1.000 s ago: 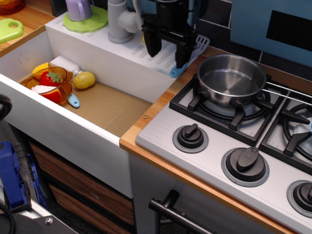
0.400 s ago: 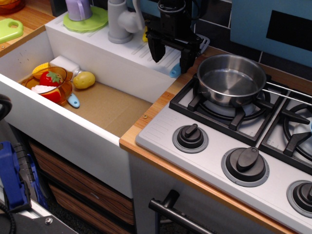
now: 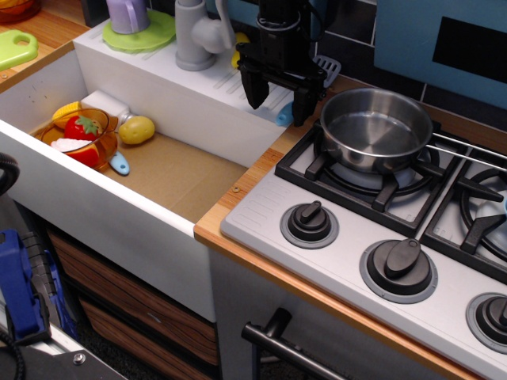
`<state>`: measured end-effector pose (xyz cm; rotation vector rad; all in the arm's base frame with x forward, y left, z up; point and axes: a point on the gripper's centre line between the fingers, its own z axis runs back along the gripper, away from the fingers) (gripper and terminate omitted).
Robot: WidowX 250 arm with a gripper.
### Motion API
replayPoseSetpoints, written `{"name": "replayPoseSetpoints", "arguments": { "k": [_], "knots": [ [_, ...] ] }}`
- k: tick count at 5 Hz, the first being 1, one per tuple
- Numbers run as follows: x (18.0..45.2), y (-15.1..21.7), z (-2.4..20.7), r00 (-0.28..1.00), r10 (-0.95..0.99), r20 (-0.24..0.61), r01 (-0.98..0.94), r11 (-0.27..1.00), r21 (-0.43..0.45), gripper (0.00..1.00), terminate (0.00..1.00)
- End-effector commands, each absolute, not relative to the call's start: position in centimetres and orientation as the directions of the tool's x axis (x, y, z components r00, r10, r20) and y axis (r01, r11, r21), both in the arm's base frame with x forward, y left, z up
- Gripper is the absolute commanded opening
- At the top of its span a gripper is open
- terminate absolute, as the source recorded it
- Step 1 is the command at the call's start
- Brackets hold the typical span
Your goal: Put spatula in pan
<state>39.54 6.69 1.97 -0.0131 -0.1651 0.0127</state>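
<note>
Black gripper [image 3: 279, 101] hangs with jaws apart over the spatula [image 3: 287, 114], beside the pan [image 3: 375, 128].

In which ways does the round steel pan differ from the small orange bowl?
The round shiny steel pan sits on the stove burner; the small translucent orange bowl sits inside the sink. The pan is empty; the bowl holds toy food. The pan is wider and has a long thin handle; the bowl has none. Both stand upright.
</note>
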Motion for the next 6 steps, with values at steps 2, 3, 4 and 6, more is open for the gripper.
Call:
{"name": "replayPoseSetpoints", "arguments": {
  "k": [2,3,4,6],
  "knots": [
    [40.5,7.5,2.4,0.979,0.061,0.194,-0.056,0.998,-0.031,0.0,0.0],
    [40.8,7.6,2.7,0.981,0.068,0.179,-0.06,0.997,-0.052,0.0,0.0],
    [40.5,8.1,4.1,0.985,0.069,0.159,-0.065,0.998,-0.027,0.0,0.0],
    [37.5,7.9,6.5,0.986,0.116,0.119,-0.121,0.992,0.028,0.0,0.0]
  ]
}}
